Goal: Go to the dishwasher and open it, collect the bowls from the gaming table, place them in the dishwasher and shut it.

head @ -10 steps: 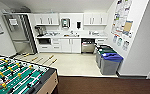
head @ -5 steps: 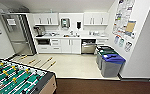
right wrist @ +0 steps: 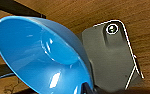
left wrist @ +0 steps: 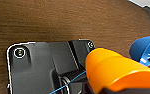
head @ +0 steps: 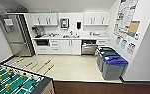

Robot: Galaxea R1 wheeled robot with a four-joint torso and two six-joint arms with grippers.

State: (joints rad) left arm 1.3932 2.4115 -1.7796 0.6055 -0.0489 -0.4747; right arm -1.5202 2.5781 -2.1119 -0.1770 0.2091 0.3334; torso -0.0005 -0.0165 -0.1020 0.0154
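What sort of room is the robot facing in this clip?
Most likely an office kitchenette with a games corner: white cabinets above a counter with a sink, a steel dishwasher, a tall fridge, and a table-football table nearby.

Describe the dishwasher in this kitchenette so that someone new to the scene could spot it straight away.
Start at the white counter along the back wall and follow it right past the sink. The dishwasher sits under the counter just left of the lidded bins. Its steel front with a dark strip on top stands out from the white cabinet doors beside it.
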